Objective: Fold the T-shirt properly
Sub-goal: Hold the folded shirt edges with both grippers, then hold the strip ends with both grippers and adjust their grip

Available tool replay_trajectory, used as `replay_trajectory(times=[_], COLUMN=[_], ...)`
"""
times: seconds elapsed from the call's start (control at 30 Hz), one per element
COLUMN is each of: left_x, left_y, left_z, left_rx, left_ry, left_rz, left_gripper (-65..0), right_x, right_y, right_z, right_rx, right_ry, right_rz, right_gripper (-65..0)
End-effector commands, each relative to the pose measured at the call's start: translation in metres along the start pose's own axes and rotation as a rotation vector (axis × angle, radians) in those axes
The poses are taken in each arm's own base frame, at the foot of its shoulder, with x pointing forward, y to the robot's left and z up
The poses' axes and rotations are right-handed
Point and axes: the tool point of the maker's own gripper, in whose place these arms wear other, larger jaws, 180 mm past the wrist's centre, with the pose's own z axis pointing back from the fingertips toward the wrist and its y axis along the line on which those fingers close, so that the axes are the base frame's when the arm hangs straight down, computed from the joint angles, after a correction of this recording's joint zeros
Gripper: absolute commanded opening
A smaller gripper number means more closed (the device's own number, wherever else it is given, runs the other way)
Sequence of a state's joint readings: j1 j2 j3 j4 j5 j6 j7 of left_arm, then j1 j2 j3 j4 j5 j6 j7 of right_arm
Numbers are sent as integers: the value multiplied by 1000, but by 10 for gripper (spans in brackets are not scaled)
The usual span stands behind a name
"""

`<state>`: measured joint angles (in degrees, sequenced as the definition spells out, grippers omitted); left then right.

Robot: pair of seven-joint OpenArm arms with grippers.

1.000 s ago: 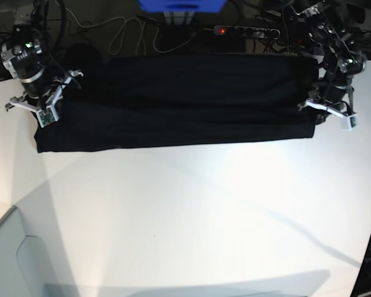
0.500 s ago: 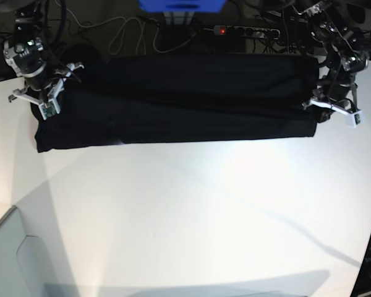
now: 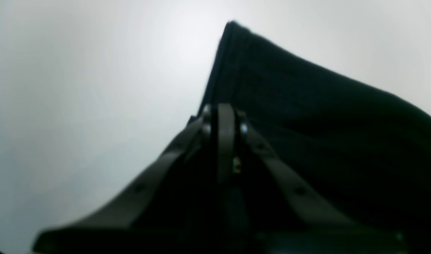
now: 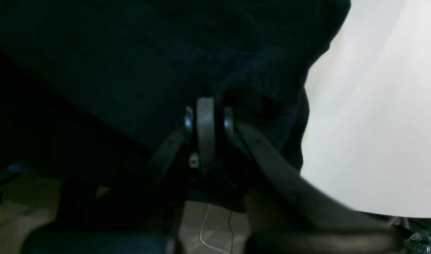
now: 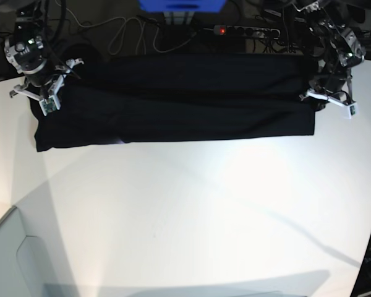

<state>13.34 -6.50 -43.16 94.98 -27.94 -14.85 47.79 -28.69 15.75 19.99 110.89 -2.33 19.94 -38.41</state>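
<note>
Both wrist views show claws pinching the T-shirt (image 5: 179, 99).

Legible text: none | labels/brands: none readable in any view | numbers/signs: none | wrist views: blurred and dark near jaws, nothing to read

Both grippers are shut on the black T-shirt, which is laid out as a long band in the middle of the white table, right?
Not the middle. The T-shirt lies along the far edge of the table, as the base view shows. The left gripper and right gripper are both shut on it.
</note>
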Motion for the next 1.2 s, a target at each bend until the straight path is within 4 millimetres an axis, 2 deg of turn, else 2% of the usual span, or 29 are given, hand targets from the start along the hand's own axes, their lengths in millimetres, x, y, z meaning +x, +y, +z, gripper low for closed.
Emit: replay_trajectory(times=[0.0,0.07,0.1,0.23,0.3,0.4,0.5,0.7,0.8,0.9,1.0,1.17], left_x=[14,12,11,11,12,7,5,5,0,0,-1,-5], left_y=[-1,0,1,1,1,3,2,4,6,7,7,5], left_z=[3,3,3,4,4,6,7,7,9,10,9,8], left_rx=[-5,-3,-2,-1,0,6,4,6,12,13,13,9], left_ry=[-43,-33,-29,-28,-31,-19,-16,-15,-5,-8,-7,0], left_rz=[-16,-14,-15,-17,-18,-20,-19,-21,-24,-24,-21,-14], left_gripper=[-650,-650,-650,-650,-603,-546,-532,-476,-417,-364,-359,-357], right_x=[5,5,5,4,7,19,31,33,30,18,13,-10], right_y=[-6,-5,-6,-6,-12,-30,-38,-33,-16,-1,6,7], right_z=[4,3,4,4,8,26,38,37,26,12,0,-19], right_rx=[-10,-9,-10,-11,-32,-103,-145,-132,-78,-20,9,34], right_ry=[-20,-18,-18,-17,-26,-70,-109,-116,-102,-65,-46,21], right_rz=[19,20,19,19,19,13,8,8,9,-2,-14,-49], right_gripper=[-648,-642,-617,-415,-309,-223,-210,-210,-210,-210,-210,-210])
